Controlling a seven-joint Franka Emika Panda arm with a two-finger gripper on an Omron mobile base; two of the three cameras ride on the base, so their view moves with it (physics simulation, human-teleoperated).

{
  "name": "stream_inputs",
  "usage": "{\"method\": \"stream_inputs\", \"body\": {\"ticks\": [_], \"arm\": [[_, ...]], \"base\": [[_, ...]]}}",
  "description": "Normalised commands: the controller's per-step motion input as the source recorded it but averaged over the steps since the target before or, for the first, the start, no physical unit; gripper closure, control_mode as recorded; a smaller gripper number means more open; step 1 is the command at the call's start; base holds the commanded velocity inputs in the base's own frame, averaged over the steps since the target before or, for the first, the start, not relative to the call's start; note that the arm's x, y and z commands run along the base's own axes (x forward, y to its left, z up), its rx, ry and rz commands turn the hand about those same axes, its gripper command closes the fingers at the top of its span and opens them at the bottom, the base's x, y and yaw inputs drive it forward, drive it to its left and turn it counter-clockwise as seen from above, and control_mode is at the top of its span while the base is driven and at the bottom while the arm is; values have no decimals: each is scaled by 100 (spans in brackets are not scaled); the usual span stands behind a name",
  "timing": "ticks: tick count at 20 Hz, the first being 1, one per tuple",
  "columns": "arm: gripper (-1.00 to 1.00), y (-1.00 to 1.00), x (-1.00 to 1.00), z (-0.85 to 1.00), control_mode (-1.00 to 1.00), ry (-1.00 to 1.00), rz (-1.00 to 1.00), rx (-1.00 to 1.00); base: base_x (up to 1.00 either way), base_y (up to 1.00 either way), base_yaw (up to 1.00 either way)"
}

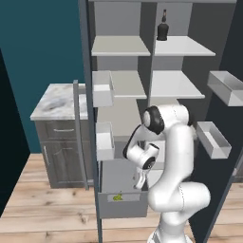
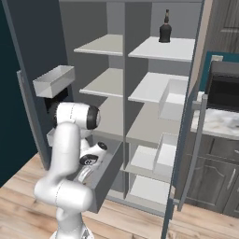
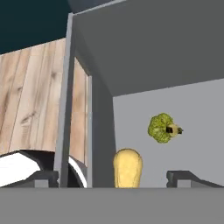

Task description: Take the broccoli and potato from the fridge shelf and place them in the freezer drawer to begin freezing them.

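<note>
Potato (image 3: 127,168) beside broccoli (image 3: 163,128) in hand view, left base view: broccoli alone

Arm folded low, hand pointing down, jaws apart.

From the left base view I see my white arm rise from its base, bend at a dark elbow joint, and fold forward and down so that the wrist sits below the elbow. The gripper (image 1: 139,182) hangs from that wrist with its fingers pointing downward. In the right base view the same arm doubles back on itself, the forearm slanting down to the gripper (image 2: 82,176). In the hand view I see my two dark fingertips (image 3: 43,178) far apart near the lower corners, nothing clamped between them.
</note>
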Motion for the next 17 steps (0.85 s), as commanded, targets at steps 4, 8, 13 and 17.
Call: {"method": "stream_inputs", "body": {"ticks": [4, 8, 13, 17], "arm": [[-100, -17, -7, 70, -100, -10, -7, 0], [-100, -16, -9, 74, -100, -5, -10, 0], [-100, -29, -1, 76, -100, 0, -11, 0], [-100, -42, 0, 74, -100, 0, -9, 0]], "base": [[0, 0, 0], [0, 0, 0], [0, 0, 0], [0, 0, 0]]}}
